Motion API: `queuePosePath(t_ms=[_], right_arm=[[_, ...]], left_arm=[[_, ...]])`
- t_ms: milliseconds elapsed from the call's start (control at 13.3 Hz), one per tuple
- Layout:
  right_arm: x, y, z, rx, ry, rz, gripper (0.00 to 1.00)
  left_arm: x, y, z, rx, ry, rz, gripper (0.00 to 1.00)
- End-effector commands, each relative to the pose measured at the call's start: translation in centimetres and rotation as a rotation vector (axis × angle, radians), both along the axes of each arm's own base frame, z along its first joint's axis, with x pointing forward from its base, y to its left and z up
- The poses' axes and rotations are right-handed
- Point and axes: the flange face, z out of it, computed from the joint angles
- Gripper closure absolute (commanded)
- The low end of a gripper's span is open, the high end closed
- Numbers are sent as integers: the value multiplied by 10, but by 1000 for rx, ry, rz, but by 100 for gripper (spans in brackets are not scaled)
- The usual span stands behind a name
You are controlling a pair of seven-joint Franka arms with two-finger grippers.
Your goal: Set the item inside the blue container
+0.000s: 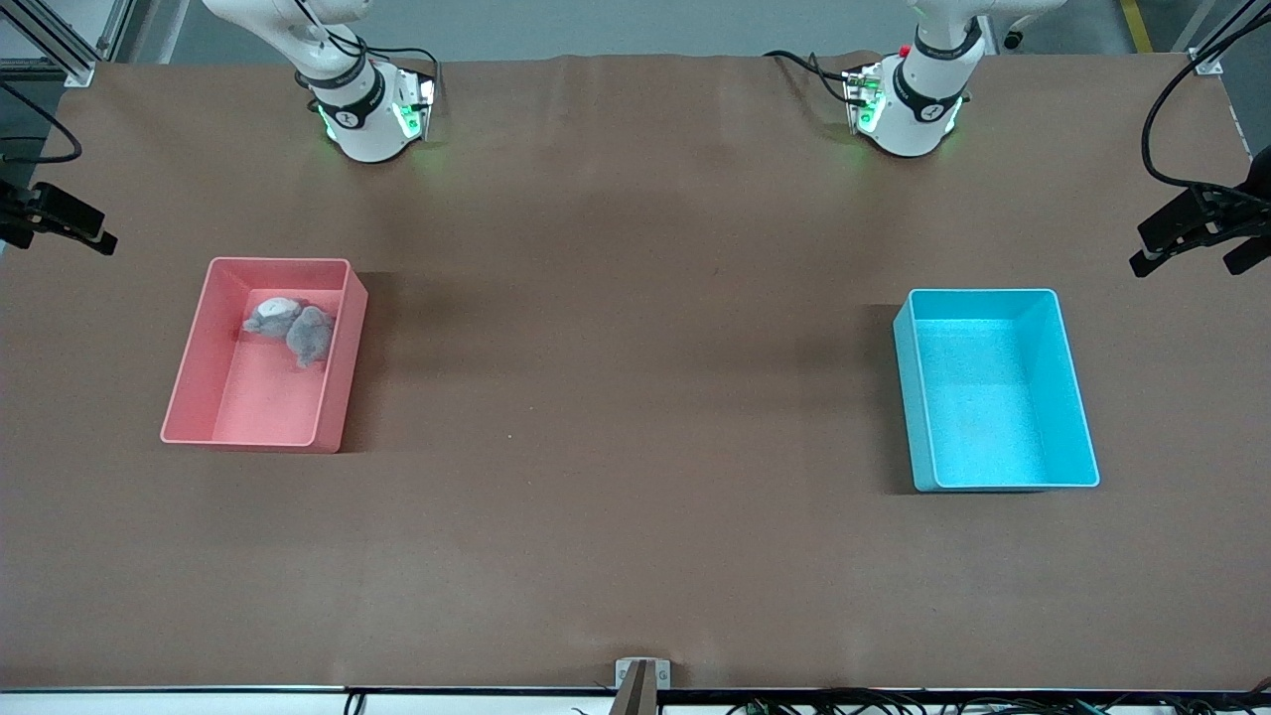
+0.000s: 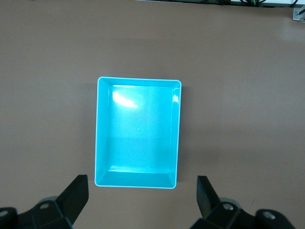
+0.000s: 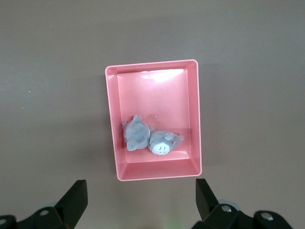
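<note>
The item, a grey plush toy [image 1: 291,328] [image 3: 151,138], lies in the pink bin [image 1: 199,372] [image 3: 194,114] toward the right arm's end of the table, in the bin's part farther from the front camera. The blue container [image 1: 1077,417] [image 2: 101,133] stands empty toward the left arm's end. My left gripper [image 2: 142,191] hangs high over the table beside the blue container, open and holding nothing. My right gripper [image 3: 141,188] hangs high beside the pink bin, also open with nothing in it. Both grippers show in the front view.
The two arm bases [image 1: 369,114] [image 1: 909,109] stand at the table edge farthest from the front camera. My black grippers [image 1: 1197,230] [image 1: 55,218] jut in at both ends of the table. A small bracket [image 1: 641,677] sits at the nearest edge.
</note>
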Motion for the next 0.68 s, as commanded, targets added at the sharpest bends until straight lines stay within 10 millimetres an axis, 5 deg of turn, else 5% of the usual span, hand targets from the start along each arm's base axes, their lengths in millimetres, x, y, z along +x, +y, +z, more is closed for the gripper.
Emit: queuePosePath(t_ms=[0,601], right_arm=[[-10,1,2,-23,-6,18,0],[-9,0,3,-23,-9,36,0]], left_arm=[[-1,-1,1,18,11,-11,0],[0,-1,1,18,11,-12,0]])
